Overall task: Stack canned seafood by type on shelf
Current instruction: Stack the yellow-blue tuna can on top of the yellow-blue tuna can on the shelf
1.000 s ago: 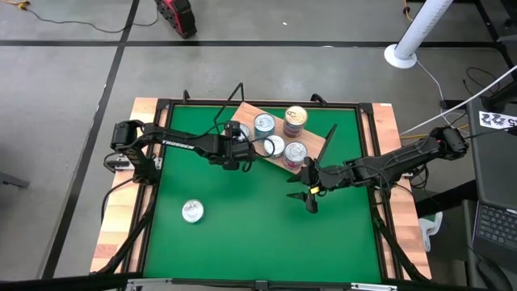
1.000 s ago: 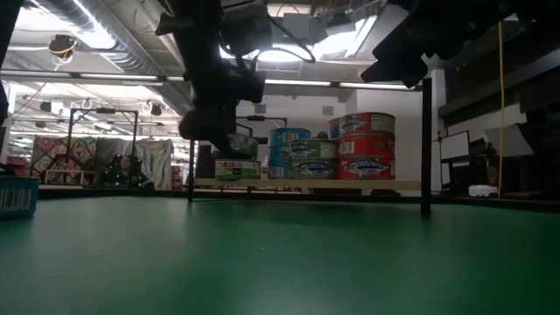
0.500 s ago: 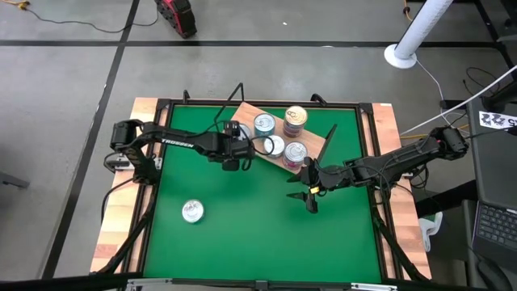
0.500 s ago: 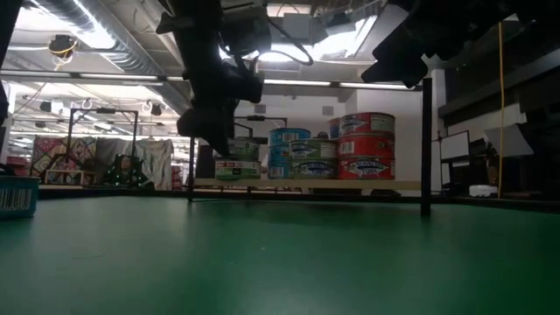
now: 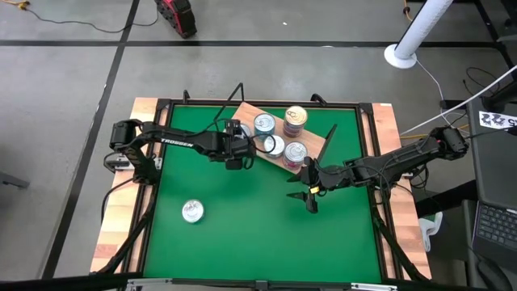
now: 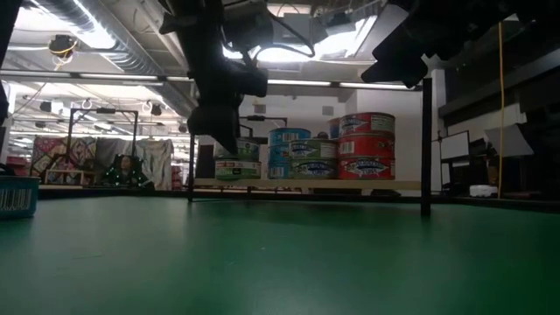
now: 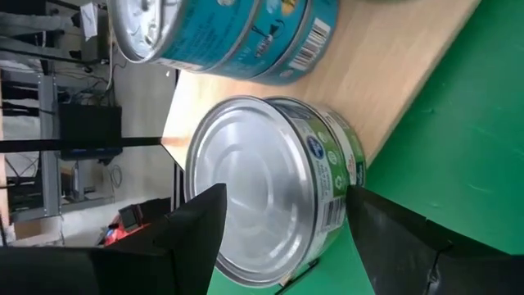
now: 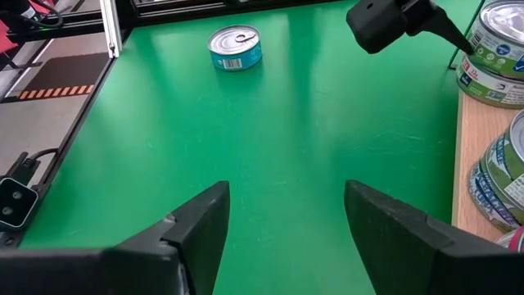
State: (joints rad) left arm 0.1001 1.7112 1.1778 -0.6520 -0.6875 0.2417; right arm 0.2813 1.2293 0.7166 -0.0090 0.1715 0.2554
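While you watch the low view, notice that the left gripper (image 6: 220,131) has barely moved over the last second. The green-labelled tin (image 6: 237,150) it was covering is still partly hidden, sitting on top of a matching tin at the shelf's end. From above, the same gripper (image 5: 234,153) has barely crept along the board's near edge.

Its fingers stand wide on either side of that green-labelled tin (image 7: 270,180), and in the wrist view they look clear of its sides, so you can take the tin as set down rather than gripped. The opening has not altered in that time, so I judge the release already made and the arm about to back off.

Nothing else has shifted. The teal stack (image 6: 302,153) and the red stack (image 6: 363,144) stand where they were, and the gold-topped tin (image 5: 296,116) is on the far end of the shelf (image 5: 249,111).

The right gripper (image 5: 310,194) hangs over the green mat (image 5: 242,234) in front of the shelf, unmoved, its fingers apart with nothing between them.

For you this means the green pair looks finished. One loose tin (image 5: 192,211) is lying on the mat, well apart from the shelf, teal-sided in the right wrist view (image 8: 235,47), so it most likely belongs with the teal stack, and fetching it seems the next job
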